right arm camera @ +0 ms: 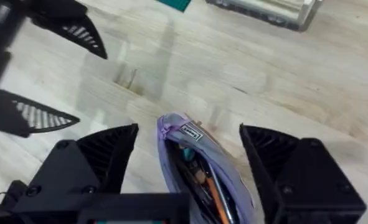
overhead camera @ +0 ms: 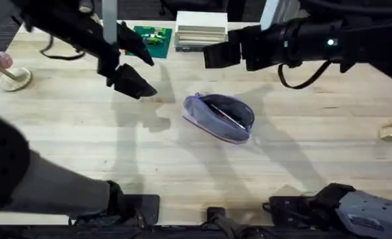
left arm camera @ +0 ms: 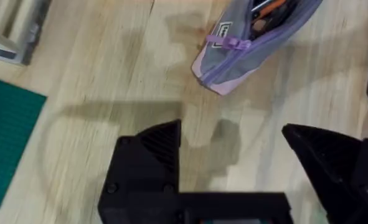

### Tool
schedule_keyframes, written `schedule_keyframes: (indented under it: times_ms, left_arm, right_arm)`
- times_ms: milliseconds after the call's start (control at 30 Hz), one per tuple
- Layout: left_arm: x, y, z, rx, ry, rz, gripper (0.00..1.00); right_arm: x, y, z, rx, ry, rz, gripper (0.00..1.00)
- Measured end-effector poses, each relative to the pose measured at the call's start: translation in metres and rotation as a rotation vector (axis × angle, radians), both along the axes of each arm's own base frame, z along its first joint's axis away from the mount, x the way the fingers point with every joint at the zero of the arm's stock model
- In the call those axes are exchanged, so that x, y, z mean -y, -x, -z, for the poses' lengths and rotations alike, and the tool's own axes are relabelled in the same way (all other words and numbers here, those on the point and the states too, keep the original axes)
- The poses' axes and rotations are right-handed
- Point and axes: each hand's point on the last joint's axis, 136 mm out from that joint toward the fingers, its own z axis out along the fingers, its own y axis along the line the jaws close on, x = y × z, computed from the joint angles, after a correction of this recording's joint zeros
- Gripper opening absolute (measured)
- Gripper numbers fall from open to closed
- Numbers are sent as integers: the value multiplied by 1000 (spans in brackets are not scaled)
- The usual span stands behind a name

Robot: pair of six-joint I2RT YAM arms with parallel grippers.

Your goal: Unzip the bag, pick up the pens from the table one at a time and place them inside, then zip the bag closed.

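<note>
The lilac-purple bag [overhead camera: 219, 117] lies in the middle of the table [overhead camera: 83, 146] with its zip open. Pens [right arm camera: 212, 190] lie inside it, dark and orange ones showing through the mouth; they also peek out in the left wrist view [left arm camera: 268, 9]. My left gripper [overhead camera: 142, 66] hovers open to the left of the bag [left arm camera: 246, 50], holding nothing [left arm camera: 233, 149]. My right gripper [overhead camera: 215, 54] hangs open above and behind the bag [right arm camera: 193, 155], its fingers [right arm camera: 277, 155] spread to either side of the bag's end, not touching it [right arm camera: 190, 146].
A green board [overhead camera: 153, 38] and a stack of pale boxes [overhead camera: 201, 30] sit at the back edge. A wooden stand [overhead camera: 11, 76] is at the far left, and a small block [overhead camera: 390, 132] at the far right.
</note>
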Motion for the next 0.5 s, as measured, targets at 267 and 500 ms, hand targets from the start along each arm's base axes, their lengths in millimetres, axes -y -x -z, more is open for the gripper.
schedule_keyframes:
  times_ms: [267,500]
  left_arm:
    - [6,-15,36,-96,78,-1,995]
    - [10,-19,48,-147,128,-8,995]
  right_arm:
    - [-6,-8,27,-97,-3,45,998]
    - [-28,-12,69,-259,-46,36,998]
